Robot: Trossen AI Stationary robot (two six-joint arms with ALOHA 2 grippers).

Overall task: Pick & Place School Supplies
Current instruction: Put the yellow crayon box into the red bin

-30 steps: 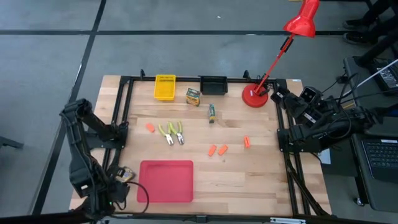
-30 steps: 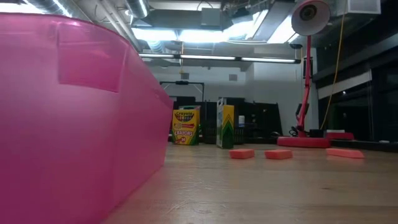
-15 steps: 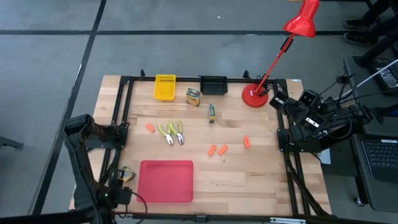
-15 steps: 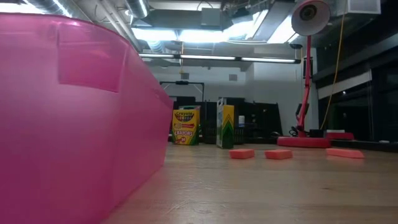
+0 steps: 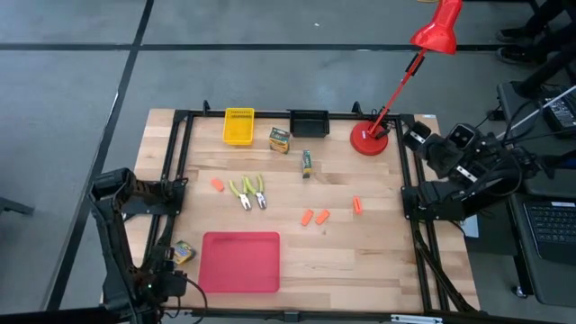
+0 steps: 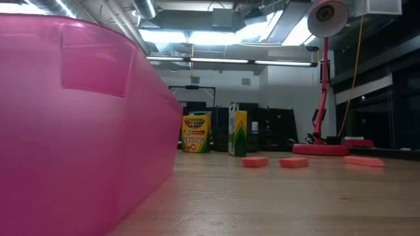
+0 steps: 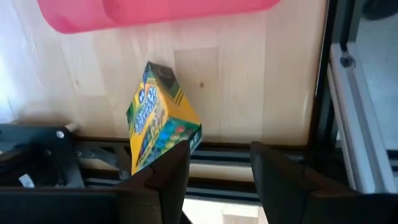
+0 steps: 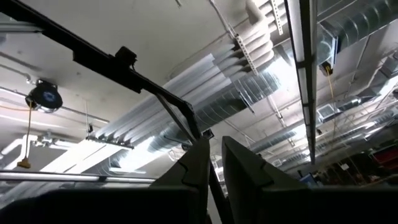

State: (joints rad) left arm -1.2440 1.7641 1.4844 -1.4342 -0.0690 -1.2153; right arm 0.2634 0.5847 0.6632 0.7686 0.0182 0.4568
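While the left gripper [image 7: 214, 168] hangs with its fingers spread and nothing between them, a crayon box [image 7: 160, 119] lies tilted on the table [image 5: 360, 261] just ahead of one finger, beside the red tray [image 5: 240, 262]. Beyond the tray lie pliers [image 5: 248, 191] and orange pieces [image 5: 315, 217]. The right gripper [image 8: 211, 163], nearly pressed together and empty, points at the ceiling.

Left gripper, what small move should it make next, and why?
Probably move the left gripper over the crayon box and lower it to grasp the box: its fingers are open, and the box lies on the table beside the tray, not in it.
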